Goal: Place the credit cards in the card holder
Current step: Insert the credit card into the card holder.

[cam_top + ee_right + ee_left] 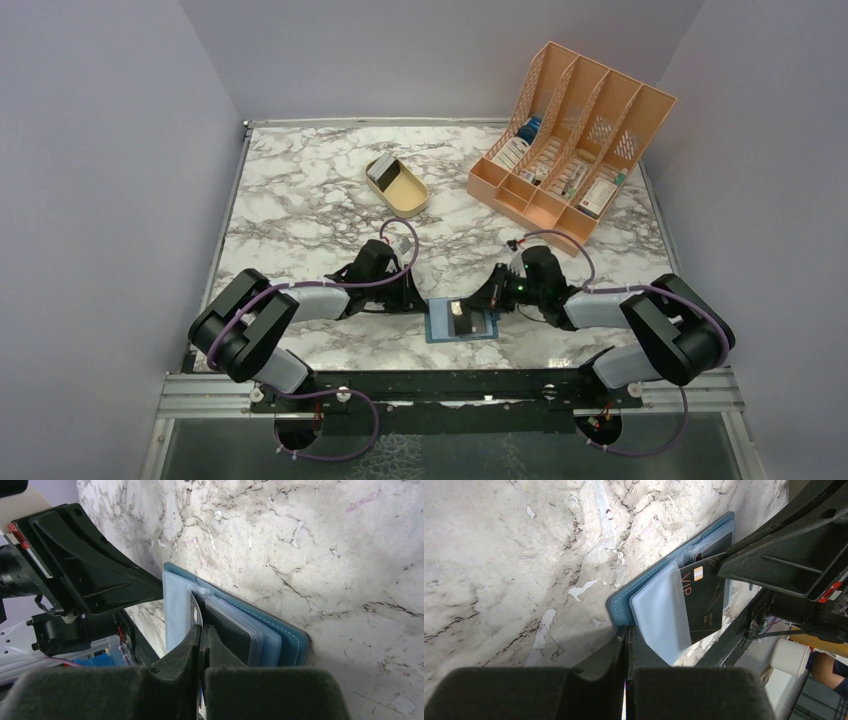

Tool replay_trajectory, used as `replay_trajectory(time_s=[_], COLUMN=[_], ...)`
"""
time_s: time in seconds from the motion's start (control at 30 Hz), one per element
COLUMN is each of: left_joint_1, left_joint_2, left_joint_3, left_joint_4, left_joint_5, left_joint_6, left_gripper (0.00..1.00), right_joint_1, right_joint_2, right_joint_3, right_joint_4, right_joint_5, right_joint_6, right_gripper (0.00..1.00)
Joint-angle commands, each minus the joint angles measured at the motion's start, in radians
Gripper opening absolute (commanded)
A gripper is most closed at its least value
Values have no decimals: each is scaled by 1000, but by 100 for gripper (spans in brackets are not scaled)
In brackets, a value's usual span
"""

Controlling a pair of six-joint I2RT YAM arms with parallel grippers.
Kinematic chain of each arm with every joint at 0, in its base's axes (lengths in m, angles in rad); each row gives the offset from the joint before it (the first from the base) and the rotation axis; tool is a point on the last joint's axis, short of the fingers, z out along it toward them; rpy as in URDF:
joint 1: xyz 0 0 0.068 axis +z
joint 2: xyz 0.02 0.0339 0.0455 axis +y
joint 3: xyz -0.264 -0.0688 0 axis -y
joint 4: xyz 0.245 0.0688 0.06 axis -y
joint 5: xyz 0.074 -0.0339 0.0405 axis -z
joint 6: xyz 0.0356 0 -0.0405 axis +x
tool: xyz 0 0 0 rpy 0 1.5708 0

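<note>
The card holder [438, 327] lies open near the table's front edge, pale blue pockets up and teal back [624, 602] underneath. My left gripper [418, 302] is shut on its left edge [626, 630]. A black credit card [701, 602] with gold print rests on the pale pocket [659, 612]. My right gripper [487, 303] is shut on this card [196, 611], seen edge-on between its fingers [201, 627]. Stacked pocket leaves [265, 637] show beside those fingers. Another dark credit card [379, 171] leans in the tan tray.
A tan oval tray [405, 192] sits mid-table towards the back. An orange slotted file rack [570, 140] with small boxes stands at the back right. The two grippers face each other closely over the holder, with the metal rail [450, 385] just in front of them.
</note>
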Motion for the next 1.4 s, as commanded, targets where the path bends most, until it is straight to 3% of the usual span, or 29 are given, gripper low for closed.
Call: replay_trajectory(time_s=[0.0, 0.8, 0.9, 1.13, 1.37], left_joint_1=[-11, -22, -21, -21, -22], left_joint_2=[8, -12, -12, -18, -27], left_joint_3=[-29, -60, -61, -64, -72], left_joint_4=[-63, -24, -24, -23, -18], left_joint_5=[-62, -48, -49, -49, -49], left_joint_6=[12, -26, -26, -27, -35], left_gripper=[4, 5, 5, 5, 5], right_joint_1=[-3, 54, 59, 60, 93], right_joint_2=[29, 86, 79, -67, -140], right_joint_3=[4, 41, 57, 114, 111], right_joint_4=[42, 67, 23, -255, -367], right_joint_5=[-18, 16, 34, 174, 176], right_joint_6=[1, 44, 35, -45, -56], right_gripper=[1, 2, 12, 36, 43])
